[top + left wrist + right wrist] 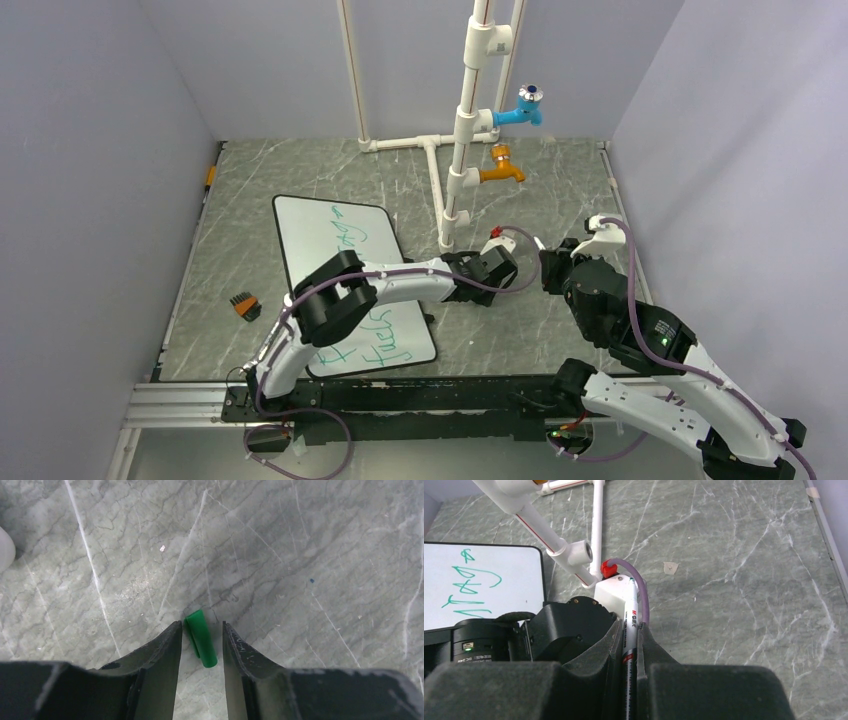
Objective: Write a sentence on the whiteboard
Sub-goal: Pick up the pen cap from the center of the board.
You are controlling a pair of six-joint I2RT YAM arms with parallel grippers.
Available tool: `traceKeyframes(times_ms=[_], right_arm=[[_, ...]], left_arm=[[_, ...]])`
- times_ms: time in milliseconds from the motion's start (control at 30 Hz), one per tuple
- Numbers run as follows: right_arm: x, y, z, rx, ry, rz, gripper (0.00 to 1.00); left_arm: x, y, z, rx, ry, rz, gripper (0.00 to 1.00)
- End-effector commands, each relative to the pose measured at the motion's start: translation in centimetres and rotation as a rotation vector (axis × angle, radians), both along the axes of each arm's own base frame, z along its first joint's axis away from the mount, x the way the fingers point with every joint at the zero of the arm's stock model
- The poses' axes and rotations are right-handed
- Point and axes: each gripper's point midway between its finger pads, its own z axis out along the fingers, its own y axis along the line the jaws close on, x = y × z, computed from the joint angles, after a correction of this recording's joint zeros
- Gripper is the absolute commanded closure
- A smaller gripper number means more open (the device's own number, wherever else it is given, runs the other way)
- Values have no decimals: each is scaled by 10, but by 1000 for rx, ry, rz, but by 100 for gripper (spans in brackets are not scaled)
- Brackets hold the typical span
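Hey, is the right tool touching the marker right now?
Touching. The right wrist view shows the marker pinched between the fingers of the right tool, with no gap on either side.

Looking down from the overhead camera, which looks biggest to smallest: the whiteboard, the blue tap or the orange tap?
1. whiteboard: by far the largest, even partly covered by an arm.
2. blue tap and orange tap: they look much alike, so I won't rank them.
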Motion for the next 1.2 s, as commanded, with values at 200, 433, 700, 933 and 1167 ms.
traceKeyframes(times_ms=[200,433,700,933,1167], right_arm=[[0,0,13,32,-37,6,100],[0,-2,14,29,-43,1,100],[1,-6,26,29,-75,-11,100],[0,-5,38,58,-111,8,100],[1,2,51,80,-149,45,100]], left_arm=[[2,-6,-23,14,32,53,72],[0,2,-18,-11,31,73,100],[-14,-1,37,-140,4,41,100],[-22,14,128,-315,-89,37,100],[-21,60,195,-375,-186,133,100]])
